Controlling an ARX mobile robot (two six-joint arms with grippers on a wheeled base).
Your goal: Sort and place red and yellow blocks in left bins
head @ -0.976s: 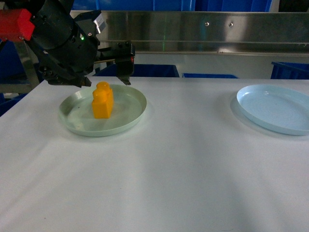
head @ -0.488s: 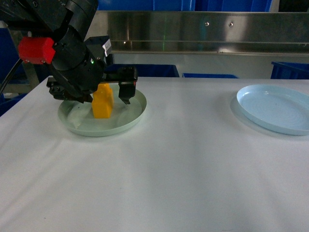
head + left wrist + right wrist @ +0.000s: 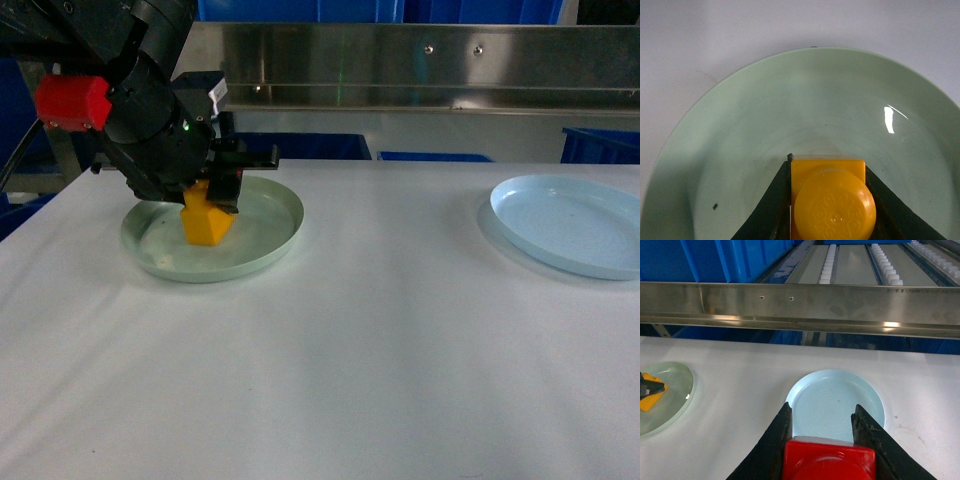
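The yellow block (image 3: 207, 222) stands slightly tilted in the pale green plate (image 3: 265, 240) at the left of the table. My left gripper (image 3: 212, 190) is down over it, shut on the yellow block (image 3: 832, 200), with a black finger tight against each side. The red block (image 3: 830, 460) is held in my right gripper (image 3: 822, 412), which is shut on it high above the light blue plate (image 3: 835, 400). The right gripper is out of the head view.
The light blue plate (image 3: 570, 225) lies at the right of the table. A steel rail (image 3: 420, 70) with blue bins behind it runs along the far side. A red part (image 3: 70, 100) sits on the left arm.
My left gripper came down from above the green plate onto the yellow block and shut on it. The block now leans a little.
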